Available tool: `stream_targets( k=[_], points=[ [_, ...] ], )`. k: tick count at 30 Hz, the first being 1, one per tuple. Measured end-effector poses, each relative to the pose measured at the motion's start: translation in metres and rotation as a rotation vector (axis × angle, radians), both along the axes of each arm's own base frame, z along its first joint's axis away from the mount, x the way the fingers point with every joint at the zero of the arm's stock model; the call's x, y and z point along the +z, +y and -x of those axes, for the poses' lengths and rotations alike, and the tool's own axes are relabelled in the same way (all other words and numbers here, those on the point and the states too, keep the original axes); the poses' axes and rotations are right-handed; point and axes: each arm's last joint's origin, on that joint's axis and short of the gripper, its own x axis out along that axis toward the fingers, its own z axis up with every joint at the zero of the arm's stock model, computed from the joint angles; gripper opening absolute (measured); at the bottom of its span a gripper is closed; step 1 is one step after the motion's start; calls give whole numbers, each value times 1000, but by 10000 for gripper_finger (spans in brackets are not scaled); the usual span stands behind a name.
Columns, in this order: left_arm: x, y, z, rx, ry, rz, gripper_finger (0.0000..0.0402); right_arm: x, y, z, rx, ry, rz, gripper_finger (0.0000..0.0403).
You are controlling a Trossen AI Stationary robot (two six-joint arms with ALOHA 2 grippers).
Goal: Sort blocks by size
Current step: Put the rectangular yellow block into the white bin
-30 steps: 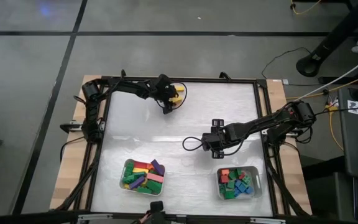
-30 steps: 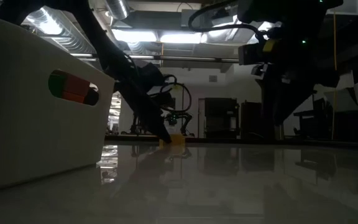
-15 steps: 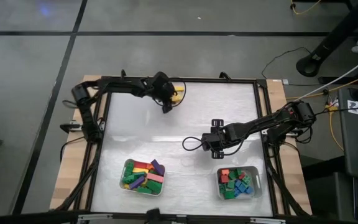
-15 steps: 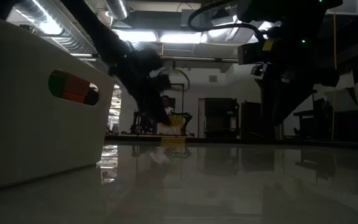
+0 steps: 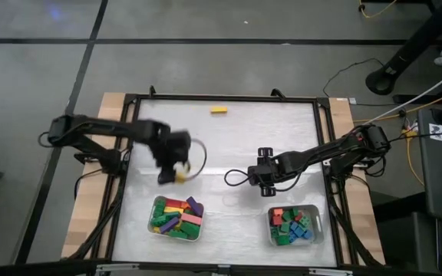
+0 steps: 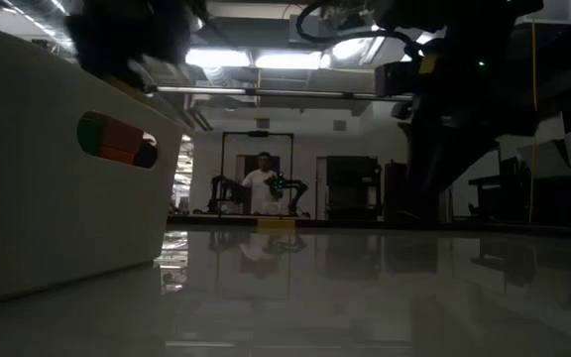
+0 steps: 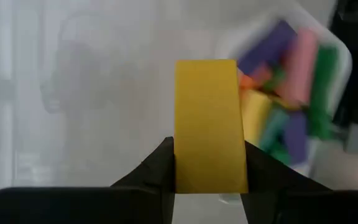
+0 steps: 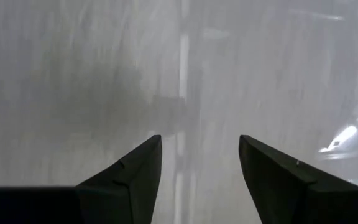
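My left gripper (image 5: 175, 172) is shut on a long yellow block (image 7: 207, 124) above the table, just on the far side of the left tray (image 5: 156, 228), which holds long blocks in several colours. The held block also shows in the high view (image 5: 181, 177). Another yellow block (image 5: 219, 110) lies flat at the table's far edge. The right tray (image 5: 318, 228) holds short blocks. My right gripper (image 8: 199, 163) is open and empty over bare table at centre right (image 5: 261, 172). My left gripper pinches the yellow block's two long sides (image 7: 182, 168) between its two fingers, at one end of the block. The fingers (image 7: 157, 168) lie along the block, whose other end sticks out past them. The block is lifted clear of the table.
A cable loop (image 5: 236, 178) hangs by my right gripper. The left tray's white wall (image 6: 28, 198) fills the low view's left. A person (image 6: 263, 183) stands in the room far behind the table. The white tabletop (image 5: 229, 146) lies bare between the arms.
My left gripper has gone from the table's far edge toward the near edge and the left tray, carrying one yellow block lifted clear. The other yellow block has stayed at the far edge.
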Motion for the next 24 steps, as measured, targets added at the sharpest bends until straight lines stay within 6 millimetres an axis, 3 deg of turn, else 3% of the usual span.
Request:
stream_targets(
  k=[7,15,24],
  points=[
    [2,-78,9,-31,61,-22,120,26,-2,18,132,7,-32,214],
    [6,-122,10,108,-8,-3,129,71,-10,51,204,-211,-31,214],
    [-11,-141,24,381,95,2,136,42,-23,111,160,-492,-129,214]
  ],
)
